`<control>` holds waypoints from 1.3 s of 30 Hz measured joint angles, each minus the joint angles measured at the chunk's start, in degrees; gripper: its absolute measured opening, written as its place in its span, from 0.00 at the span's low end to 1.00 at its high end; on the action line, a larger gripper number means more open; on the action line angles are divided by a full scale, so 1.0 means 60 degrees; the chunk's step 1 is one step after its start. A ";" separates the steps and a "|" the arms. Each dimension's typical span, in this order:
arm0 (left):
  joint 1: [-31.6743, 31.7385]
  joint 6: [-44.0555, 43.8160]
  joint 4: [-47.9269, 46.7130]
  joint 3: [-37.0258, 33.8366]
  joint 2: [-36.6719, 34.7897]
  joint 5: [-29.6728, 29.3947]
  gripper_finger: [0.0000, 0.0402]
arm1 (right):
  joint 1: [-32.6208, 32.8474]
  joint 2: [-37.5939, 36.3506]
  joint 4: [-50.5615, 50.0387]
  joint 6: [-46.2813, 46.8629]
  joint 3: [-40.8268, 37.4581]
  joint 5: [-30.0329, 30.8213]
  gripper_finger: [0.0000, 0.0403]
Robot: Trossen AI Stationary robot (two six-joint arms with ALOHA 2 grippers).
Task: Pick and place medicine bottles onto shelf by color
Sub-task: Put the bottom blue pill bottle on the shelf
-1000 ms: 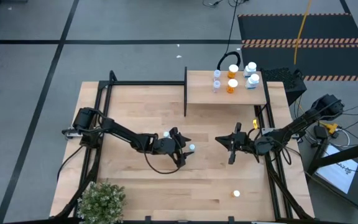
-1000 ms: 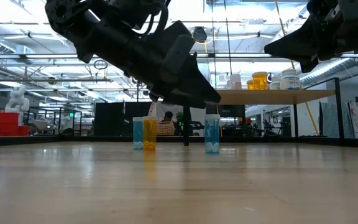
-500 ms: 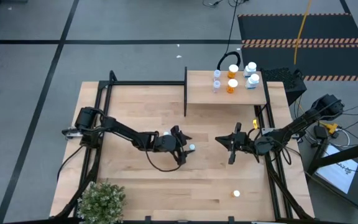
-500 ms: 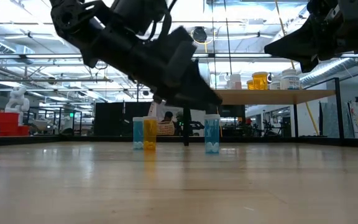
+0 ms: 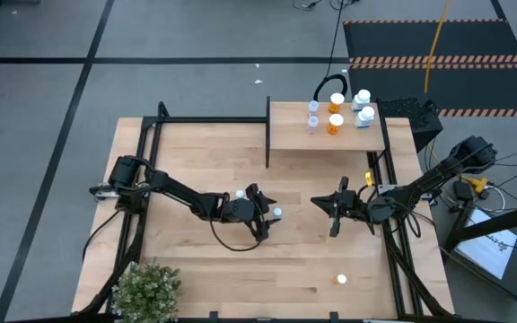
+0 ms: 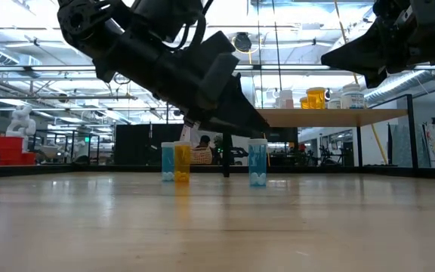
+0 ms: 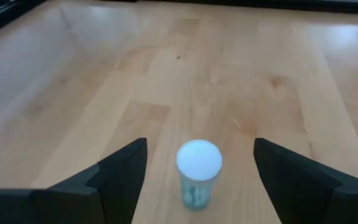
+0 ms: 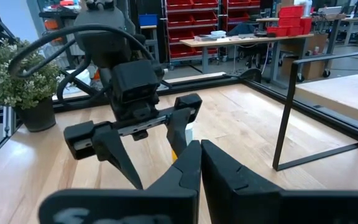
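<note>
The left gripper (image 5: 269, 215) hangs low over the middle of the big light-wood tabletop (image 5: 196, 161), its two dark fingers (image 7: 120, 177) spread wide with nothing between them but air and, standing upright on the wood, a small pale-blue bottle with a round white cap (image 7: 198, 172). The fingers stand to either side of that bottle and apart from it; nothing is gripped. From above, the same white cap (image 5: 277, 213) shows right at the fingertips.

Just behind the left wrist sits another small white-capped bottle (image 5: 239, 194), and from table height an orange bottle (image 6: 182, 162) and a pale-blue one (image 6: 168, 161) stand close together there, though I can't tell which of them is nearer.

The right gripper (image 5: 332, 205) waits across the gap, facing the left one, its fingers (image 8: 188, 163) pressed together and holding nothing.

Near the front edge of the table a lone orange bottle with a white cap (image 5: 340, 280) stands well apart from everything. At the far side, the raised light-wood shelf with its thin black upright edge (image 5: 294, 130) carries a cluster of bottles (image 5: 337, 109), orange and pale-blue, some larger. A leafy green potted plant (image 5: 145, 289) sits at the near left corner.
</note>
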 joint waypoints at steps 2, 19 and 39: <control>0.0056 0.0027 -0.0009 0.0000 0.0000 -0.0003 0.70 | 0.0000 -0.0002 -0.0002 0.0000 0.0000 0.0000 0.01; 0.0194 0.0038 -0.0214 -0.0004 0.0000 0.0293 0.56 | 0.0000 0.0000 0.0000 0.0000 0.0000 0.0001 0.01; 0.0347 -0.0113 -0.0023 -0.0004 0.0021 0.1137 0.56 | 0.0000 0.0000 0.0000 0.0000 0.0000 0.0004 0.01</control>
